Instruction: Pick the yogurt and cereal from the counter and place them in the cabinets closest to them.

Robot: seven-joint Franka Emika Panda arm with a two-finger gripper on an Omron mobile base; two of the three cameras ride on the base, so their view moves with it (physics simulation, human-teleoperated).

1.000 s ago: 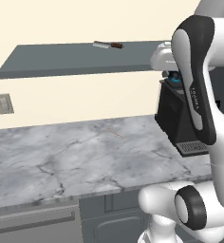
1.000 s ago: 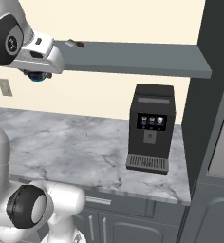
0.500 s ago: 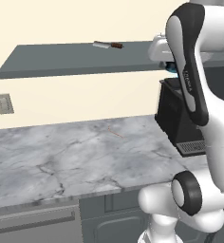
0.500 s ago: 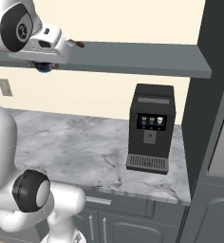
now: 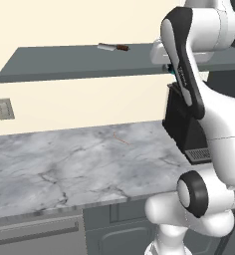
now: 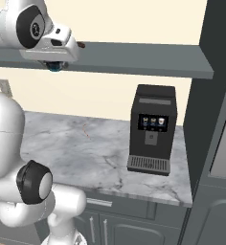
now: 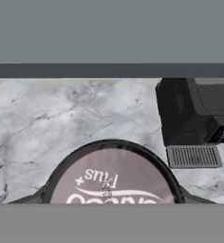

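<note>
My gripper [image 7: 111, 198] is shut on the yogurt [image 7: 112, 178], a round dark cup with a pale printed lid that sits low in the hand view. From the right base view the gripper [image 6: 55, 64] hangs just in front of the front edge of the cabinets' dark shelf slab [image 6: 134, 60], with the cup's bluish bottom [image 6: 54, 67] showing below the hand. In the left base view the forearm covers most of the hand, and the shelf [image 5: 64, 62] runs to its left. The marble counter [image 5: 64, 164] lies far below. The cereal is out of view.
A black coffee machine [image 6: 153, 129] stands on the counter [image 6: 86, 148] at the right, under the shelf. A knife [image 5: 113, 47] lies on top of the shelf. A wall outlet [image 5: 4, 108] is on the left. A tall dark unit [image 6: 220, 119] borders the counter's right end.
The arm has lifted the hand a little and carried it closer to the shelf's front edge. The yogurt stays in the grip.
</note>
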